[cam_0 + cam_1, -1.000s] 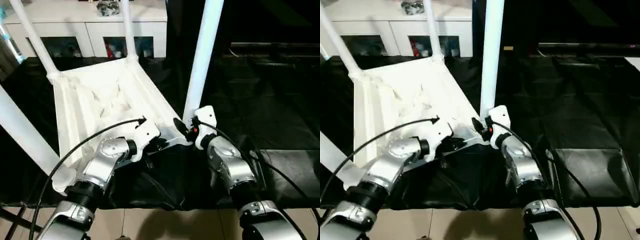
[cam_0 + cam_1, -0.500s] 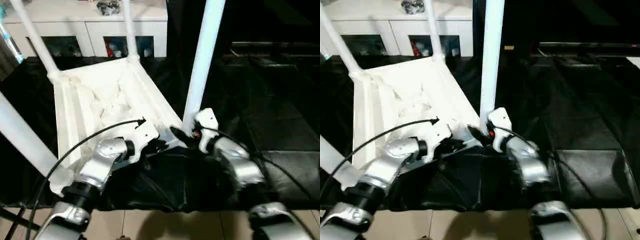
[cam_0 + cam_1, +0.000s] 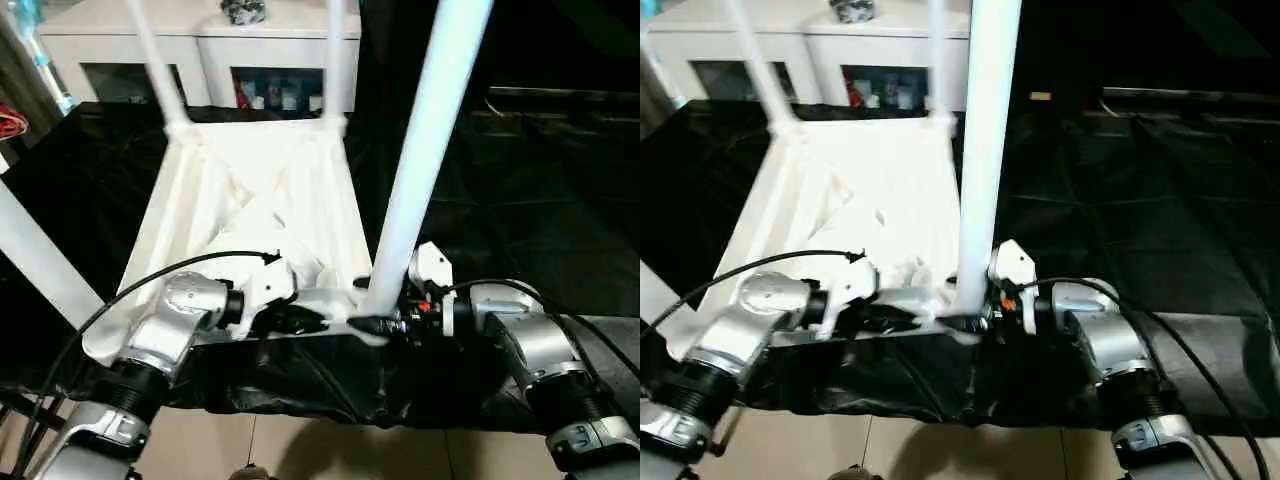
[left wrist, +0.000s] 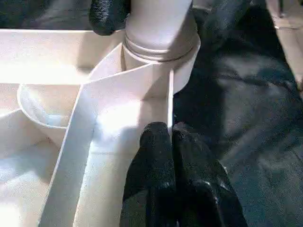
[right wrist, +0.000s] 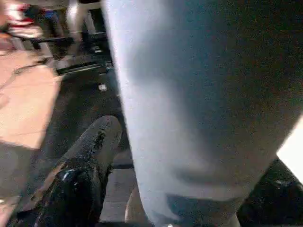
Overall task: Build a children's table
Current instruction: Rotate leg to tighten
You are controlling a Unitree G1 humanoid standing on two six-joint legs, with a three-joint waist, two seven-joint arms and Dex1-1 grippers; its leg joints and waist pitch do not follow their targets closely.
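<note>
Lower centre, the left gripper [image 4: 171, 142], fingers pressed together, braces the upturned tabletop [image 3: 250, 190] while the right gripper [image 3: 385, 325] straddles the near leg [image 3: 425, 150], apparently seating it.

There was one white tabletop [image 3: 260, 200], lying underside up on the black cloth [image 3: 540, 200]. Four white legs [image 3: 425, 150] stood up from its corners: two at the far side, one near on the right, one near on the left. Two robot grippers worked at the near edge, the left gripper [image 4: 170, 142] and the right gripper [image 3: 385, 325]. One white cabinet [image 3: 200, 40] stood at the far side.
</note>
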